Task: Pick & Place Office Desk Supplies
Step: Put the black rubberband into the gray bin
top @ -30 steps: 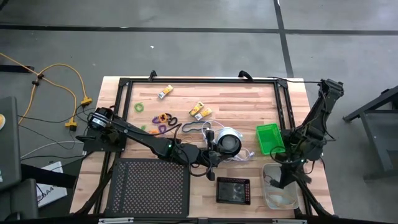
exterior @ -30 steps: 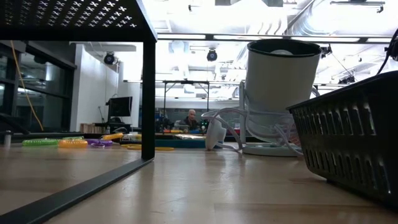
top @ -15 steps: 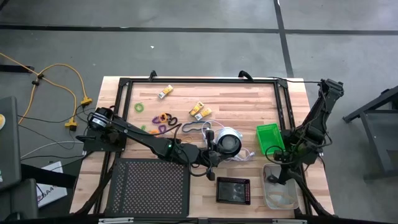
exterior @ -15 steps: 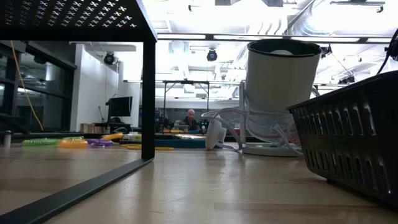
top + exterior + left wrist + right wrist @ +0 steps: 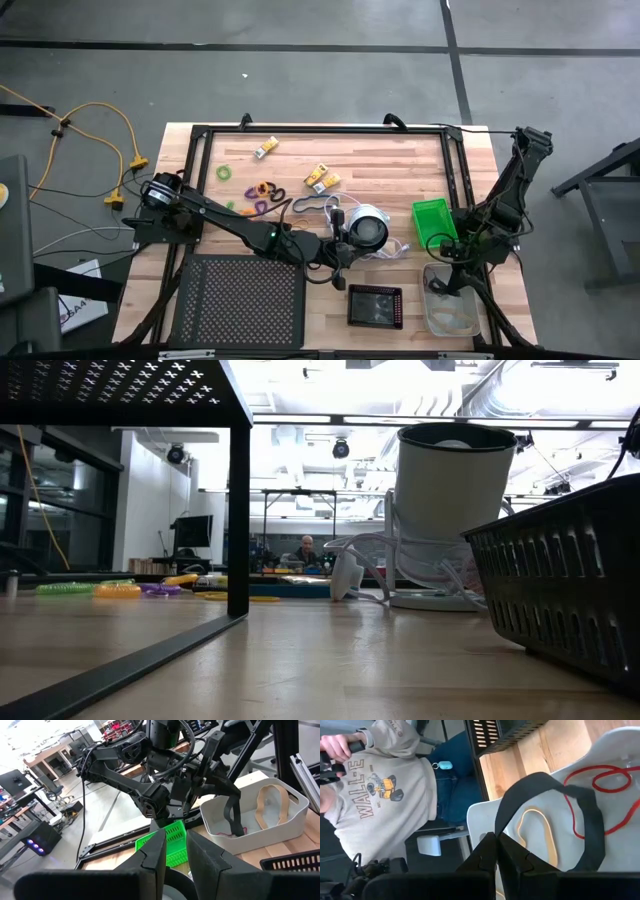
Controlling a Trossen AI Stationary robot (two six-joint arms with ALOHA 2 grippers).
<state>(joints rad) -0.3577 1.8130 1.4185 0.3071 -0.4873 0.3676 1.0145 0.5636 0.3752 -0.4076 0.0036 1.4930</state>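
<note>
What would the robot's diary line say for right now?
right gripper: shut on dark band, over clear tray | left gripper: beside round white-and-black object | in tray: tan band, red band

The high view looks straight down on the whole table (image 5: 400, 160). The low view sits at tabletop height, looking level across into the room. Each wrist view looks close past its own fingers; both show the clear tray (image 5: 280, 827), also seen from above.

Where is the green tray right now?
In the high view the green tray sits on the table's right side, between the round white-and-black thing and the right arm, just above the clear tray.
</note>
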